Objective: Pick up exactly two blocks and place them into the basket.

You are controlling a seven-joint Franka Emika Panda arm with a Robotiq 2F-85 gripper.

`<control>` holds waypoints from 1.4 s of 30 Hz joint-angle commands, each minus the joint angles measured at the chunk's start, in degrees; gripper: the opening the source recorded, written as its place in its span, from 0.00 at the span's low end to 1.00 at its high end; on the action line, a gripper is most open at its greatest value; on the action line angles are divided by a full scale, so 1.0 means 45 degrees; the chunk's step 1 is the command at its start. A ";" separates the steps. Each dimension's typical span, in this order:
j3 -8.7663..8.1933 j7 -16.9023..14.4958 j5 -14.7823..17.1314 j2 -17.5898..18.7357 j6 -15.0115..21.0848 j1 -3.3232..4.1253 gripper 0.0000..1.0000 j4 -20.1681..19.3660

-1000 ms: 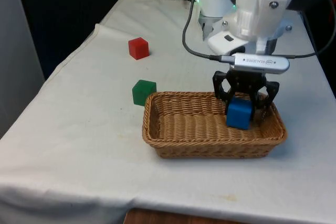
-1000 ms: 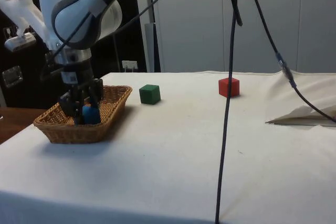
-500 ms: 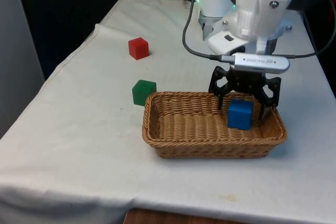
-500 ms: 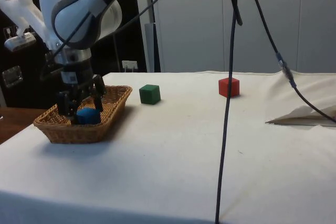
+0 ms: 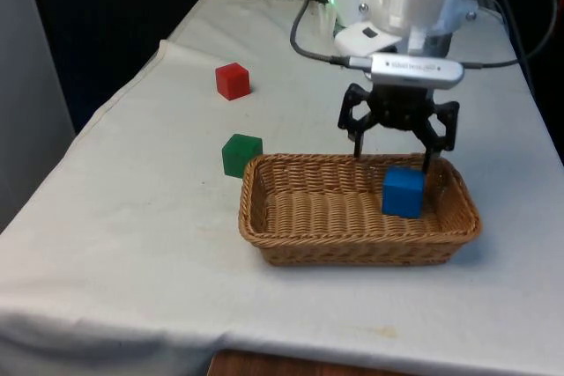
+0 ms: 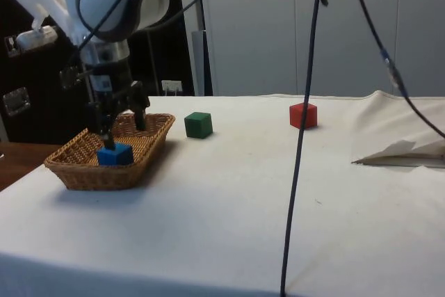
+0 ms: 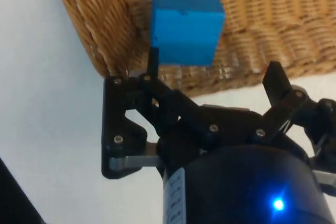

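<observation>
The tabletop (image 5: 132,217) carries a wicker basket (image 5: 291,244), in whose end at the front view's right a blue block (image 5: 403,192) is seen resting, one of two required. Above it the hand (image 5: 397,149) is held spread and empty. A green block (image 5: 241,154) beside the basket and a red block (image 5: 232,80) farther off are left outside.

The front camera looks across the oblong brown wicker basket (image 5: 361,213); the side camera sees it (image 6: 76,165) sidelong; the wrist camera hangs close above it (image 7: 100,19).
</observation>
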 commanded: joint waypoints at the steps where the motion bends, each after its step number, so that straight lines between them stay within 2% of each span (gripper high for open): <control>1: -0.0013 -0.0013 -0.0025 -0.0178 -0.0013 0.0000 1.00 -0.0191; 4: -0.0115 -0.0115 -0.0153 -0.0993 0.0000 0.0038 1.00 -0.0980; 8: -0.0140 -0.0140 -0.0229 -0.1299 -0.0013 0.0013 1.00 -0.1273; 9: -0.0204 -0.0229 -0.0331 -0.1566 0.0025 0.0025 1.00 -0.1502; 15: -0.0382 -0.0611 -0.0395 -0.2037 0.0064 0.0025 1.00 -0.1923; 18: -0.0446 -0.0777 -0.0318 -0.2050 -0.0013 0.0013 1.00 -0.1910; 26: -0.0777 -0.1757 -0.0038 -0.2406 0.0013 -0.0153 1.00 -0.2152; 27: -0.0853 -0.1579 -0.0178 -0.2330 -0.0013 -0.0051 1.00 -0.2088; 28: -0.0815 -0.1846 0.0000 -0.2394 0.0025 -0.0166 1.00 -0.2139; 33: -0.1006 -0.2534 0.0267 -0.2394 0.0178 -0.0216 1.00 -0.2292; 34: -0.1095 -0.2355 0.0140 -0.2330 0.0000 -0.0115 1.00 -0.2177; 35: -0.1031 -0.2648 0.0306 -0.2394 0.0216 -0.0229 1.00 -0.2343; 42: -0.1439 -0.3540 0.0458 -0.2483 0.0420 -0.0280 1.00 -0.2827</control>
